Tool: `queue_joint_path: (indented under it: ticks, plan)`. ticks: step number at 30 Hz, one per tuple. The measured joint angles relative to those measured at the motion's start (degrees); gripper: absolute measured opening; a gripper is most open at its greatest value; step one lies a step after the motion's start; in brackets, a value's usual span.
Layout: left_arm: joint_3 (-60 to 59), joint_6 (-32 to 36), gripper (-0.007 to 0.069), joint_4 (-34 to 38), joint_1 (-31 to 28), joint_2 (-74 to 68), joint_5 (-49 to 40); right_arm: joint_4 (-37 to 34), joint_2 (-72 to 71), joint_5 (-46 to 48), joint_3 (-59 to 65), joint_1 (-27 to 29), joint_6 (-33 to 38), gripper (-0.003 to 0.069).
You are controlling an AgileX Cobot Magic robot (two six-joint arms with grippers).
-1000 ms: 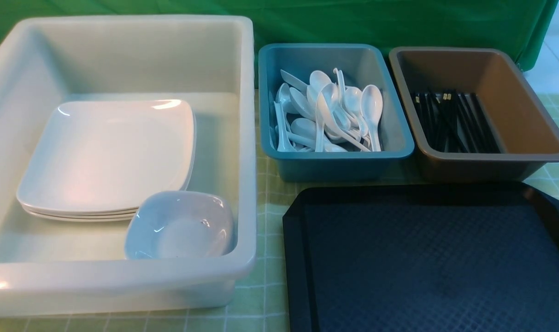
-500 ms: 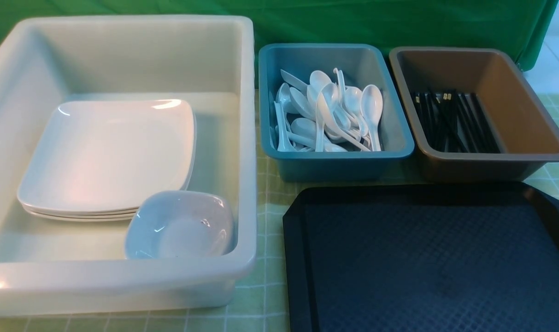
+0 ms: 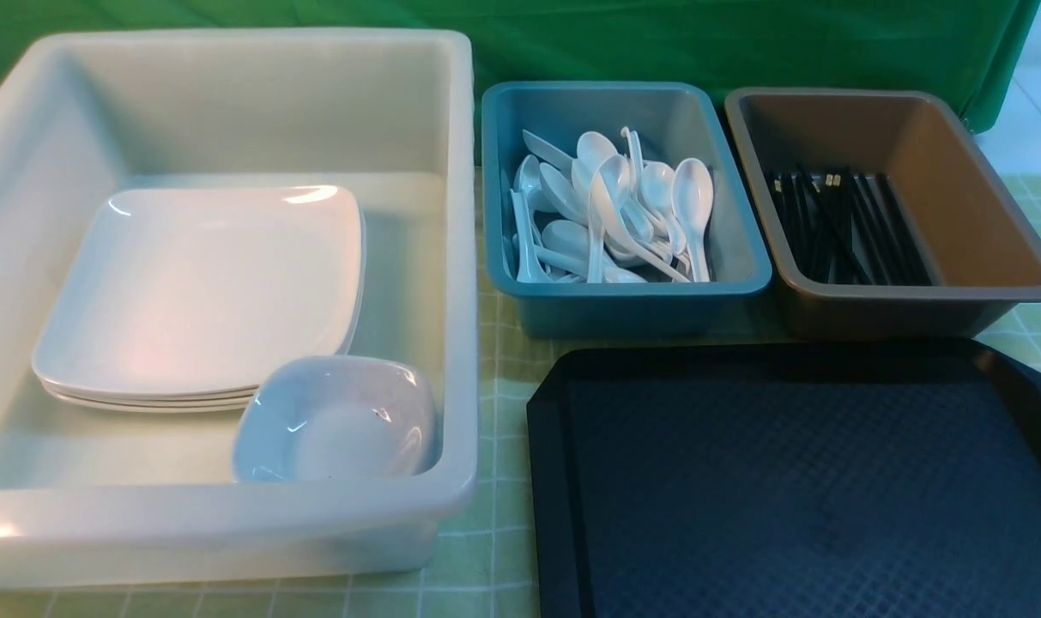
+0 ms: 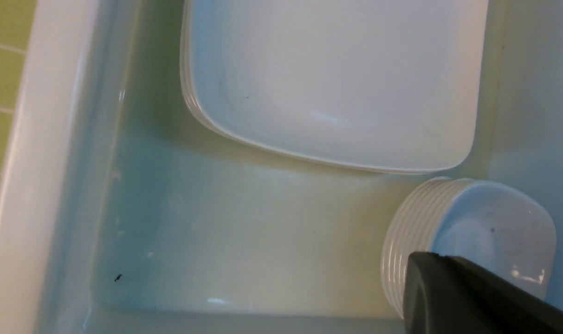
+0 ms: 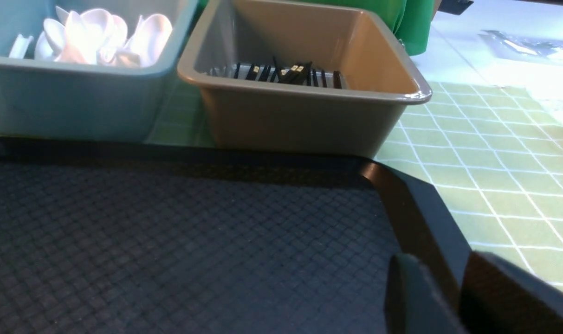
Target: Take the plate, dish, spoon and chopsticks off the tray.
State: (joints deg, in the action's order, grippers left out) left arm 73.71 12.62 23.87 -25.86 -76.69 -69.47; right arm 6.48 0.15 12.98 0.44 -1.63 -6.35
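The black tray (image 3: 795, 481) lies bare at the front right; its textured floor (image 5: 170, 241) carries nothing. A stack of white plates (image 3: 194, 292) rests in the white tub (image 3: 460, 257), with a stack of small dishes (image 3: 335, 421) beside it. White spoons (image 3: 610, 206) fill the teal tub, and black chopsticks (image 3: 846, 227) lie in the brown tub. My left gripper (image 4: 430, 262) hangs shut over the dishes (image 4: 490, 222), holding nothing. My right gripper (image 5: 441, 264) hovers above the tray's right rim, its fingers apart and empty. Neither gripper shows in the front view.
The teal tub (image 3: 623, 300) and the brown tub (image 3: 906, 300) stand side by side just behind the tray. A green checked cloth (image 5: 495, 153) covers the table, and a green curtain (image 3: 700, 43) hangs at the back.
A dark bit of my left arm at the front view's left edge has slipped out of sight. Nothing else has moved.
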Motion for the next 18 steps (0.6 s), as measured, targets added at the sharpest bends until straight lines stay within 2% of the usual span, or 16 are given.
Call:
queue_joint_path:
  ticks: [6,12,18]
  plan:
    - [-10.5,3.6,-0.0012,5.6,0.0,11.7,0.0,0.0,0.0,0.0,0.0,0.0,0.0,0.0185]
    - [-23.6,10.4,-0.0012,13.9,0.0,27.1,0.1,0.0,0.0,0.0,0.0,0.0,0.0,0.0197]
    - [-32.3,11.8,-0.0012,19.9,0.0,43.8,8.6,0.0,0.0,0.0,0.0,0.0,0.0,0.0215]
